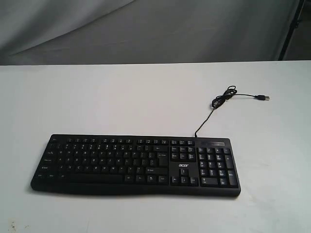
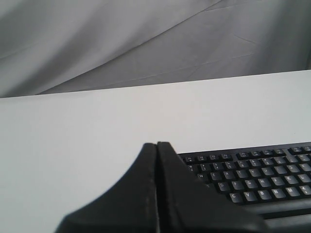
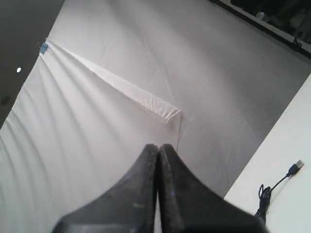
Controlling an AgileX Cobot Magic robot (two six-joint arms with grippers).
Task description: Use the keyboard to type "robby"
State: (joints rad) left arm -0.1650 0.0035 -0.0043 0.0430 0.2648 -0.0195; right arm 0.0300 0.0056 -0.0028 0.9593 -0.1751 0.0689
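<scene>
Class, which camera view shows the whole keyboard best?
The exterior view: the whole keyboard shows there. The left wrist view catches only some key rows; the right wrist view shows just its cable.

The keyboard (image 1: 136, 165) is black with white key legends and logo. Its cable (image 1: 221, 99) is black. The table (image 1: 97, 97) is white, the backdrop (image 1: 146, 29) grey.
</scene>
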